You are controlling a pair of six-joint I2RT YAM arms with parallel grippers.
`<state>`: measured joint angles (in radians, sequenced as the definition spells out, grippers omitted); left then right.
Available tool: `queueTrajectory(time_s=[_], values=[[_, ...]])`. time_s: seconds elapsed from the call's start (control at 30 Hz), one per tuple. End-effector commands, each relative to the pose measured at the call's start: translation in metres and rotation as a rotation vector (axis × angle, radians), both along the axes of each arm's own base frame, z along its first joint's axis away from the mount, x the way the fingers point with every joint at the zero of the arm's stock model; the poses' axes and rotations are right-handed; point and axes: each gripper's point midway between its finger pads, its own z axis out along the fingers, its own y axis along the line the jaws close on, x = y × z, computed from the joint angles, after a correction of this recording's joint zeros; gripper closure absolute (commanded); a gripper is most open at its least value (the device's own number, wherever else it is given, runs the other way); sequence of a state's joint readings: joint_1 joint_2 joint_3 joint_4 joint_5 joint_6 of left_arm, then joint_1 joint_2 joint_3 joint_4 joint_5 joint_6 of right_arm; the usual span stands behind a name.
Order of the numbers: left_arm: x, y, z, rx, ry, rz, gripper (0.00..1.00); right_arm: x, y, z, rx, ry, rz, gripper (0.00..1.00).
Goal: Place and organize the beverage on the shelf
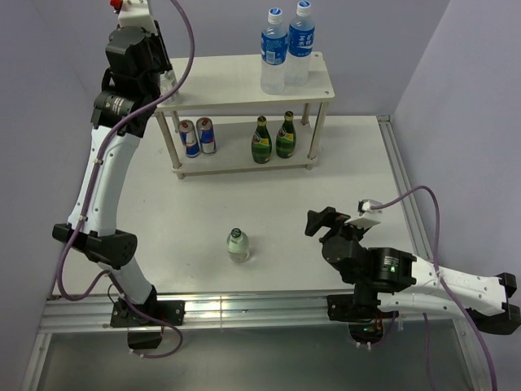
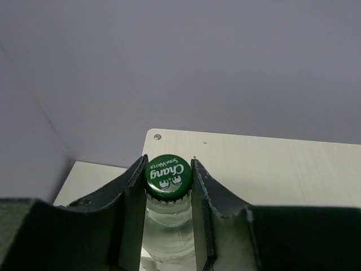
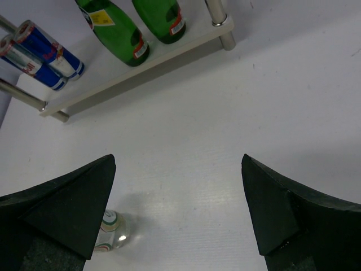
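The shelf [image 1: 236,77] stands at the back of the table, seen as a pale board [image 2: 271,164] in the left wrist view. My left gripper [image 1: 163,81] [image 2: 167,164] is over its top left corner, shut on the neck of a clear glass soda bottle [image 2: 167,176] with a green cap. Whether the bottle's base rests on the board is hidden. A second small clear bottle [image 1: 238,244] [image 3: 110,230] stands upright on the table. My right gripper [image 1: 317,221] [image 3: 177,161] hangs open, to the right of that bottle, with nothing between its fingers.
Two blue-labelled water bottles [image 1: 285,49] stand on the top board's right end. On the lower tier are two green bottles [image 1: 273,138] [image 3: 115,28] and two cans [image 1: 198,137] [image 3: 39,53]. Lilac walls close in behind and at both sides; a metal rail [image 1: 244,308] runs along the front.
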<state>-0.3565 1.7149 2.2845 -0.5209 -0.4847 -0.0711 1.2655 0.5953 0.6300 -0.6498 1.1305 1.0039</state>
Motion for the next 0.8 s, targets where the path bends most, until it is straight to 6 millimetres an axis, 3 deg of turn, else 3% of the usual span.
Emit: queueTrajectory(time_s=[0.0, 0.13, 0.53, 0.57, 0.7, 0.77], values=[[-0.007, 0.006, 0.065, -0.050, -0.224, -0.021, 1.00, 0.001, -0.011, 0.006, 0.026, -0.030, -0.047, 0.00], [0.008, 0.004, 0.057, -0.046, -0.213, -0.020, 1.00, 0.001, -0.012, 0.005, 0.012, -0.026, -0.054, 0.01], [0.024, -0.002, 0.045, -0.034, -0.204, -0.027, 0.98, 0.002, -0.010, 0.001, 0.016, -0.023, -0.056, 0.00], [0.025, -0.002, 0.044, -0.034, -0.200, -0.024, 0.95, 0.002, -0.010, 0.001, 0.019, -0.023, -0.057, 0.00], [0.027, -0.002, 0.037, -0.029, -0.188, -0.023, 0.62, 0.001, -0.011, 0.001, 0.018, -0.024, -0.056, 0.00], [0.026, -0.002, 0.038, -0.031, -0.192, -0.021, 0.54, 0.001, -0.012, 0.002, 0.020, -0.026, -0.060, 0.00]])
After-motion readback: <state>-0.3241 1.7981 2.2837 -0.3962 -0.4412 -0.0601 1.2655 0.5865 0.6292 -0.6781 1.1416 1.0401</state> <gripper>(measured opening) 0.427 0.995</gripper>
